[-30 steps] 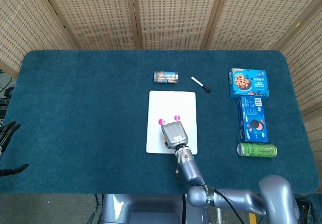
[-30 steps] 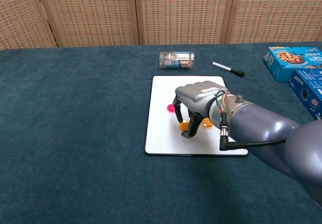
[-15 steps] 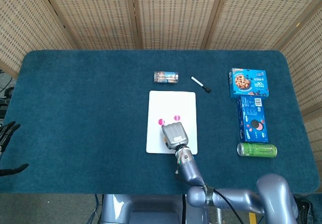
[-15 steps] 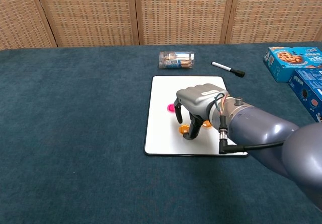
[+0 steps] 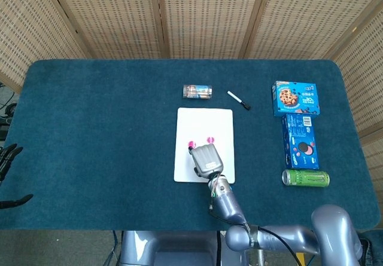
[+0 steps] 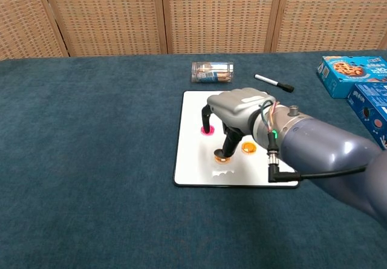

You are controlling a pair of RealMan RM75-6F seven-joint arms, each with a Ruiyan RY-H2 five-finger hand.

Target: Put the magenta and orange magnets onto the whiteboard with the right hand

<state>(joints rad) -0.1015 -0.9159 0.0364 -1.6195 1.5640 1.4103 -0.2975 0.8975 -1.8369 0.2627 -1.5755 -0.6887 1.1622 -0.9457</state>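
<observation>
- On the blue bench (image 5: 108, 128), a whiteboard (image 5: 204, 122) lies flat near the middle, its long side running near to far.
- Right robot hand (image 6: 237, 113) hovers over the near half of the whiteboard, palm down, fingers curled downward; fingertips (image 6: 225, 151) reach toward the board, one at the orange magnet on the left. Whether anything is pinched cannot be told.
- Two orange magnets lie on the whiteboard: one (image 6: 221, 158) under the fingertips, the other (image 6: 248, 148) just to its right.
- Magenta magnets: one (image 6: 207, 129) shows in the chest view at the left of the robot hand; the head view shows two (image 5: 191, 143) (image 5: 210, 140) side by side just beyond the hand, all on the whiteboard.
- Left robot hand (image 5: 7, 159) shows only at the left edge of the head view, off the bench, fingers spread and holding nothing.
- Beyond the whiteboard: a clear jar (image 5: 197, 91) on its side and a marker (image 5: 239, 100).
- At right: two blue cookie boxes (image 5: 295, 98) (image 5: 300, 140) and a green can (image 5: 306, 178) lying on its side.
</observation>
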